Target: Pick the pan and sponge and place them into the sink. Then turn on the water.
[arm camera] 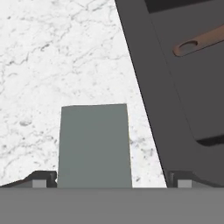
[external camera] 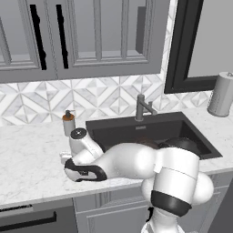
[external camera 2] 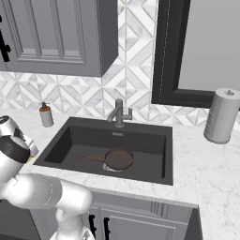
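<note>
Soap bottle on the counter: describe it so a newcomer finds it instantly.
Start at the dark sink set in the white marble counter. Just beyond its left rim, against the patterned tile wall, stands the soap bottle: small, pale, brown-banded, with a dark pump, far smaller than the grey roll at right.

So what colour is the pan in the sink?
Dark brown, handle too; the pan shows best in the right base view.

Marble counter (external camera 2: 206, 164) carries sponge (arm camera: 94, 144), soap bottle (external camera 2: 46, 115), towel roll (external camera 2: 222, 116).

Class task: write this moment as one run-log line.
pan: in sink | sponge: on counter, between open gripper fingers | faucet: no water
</note>
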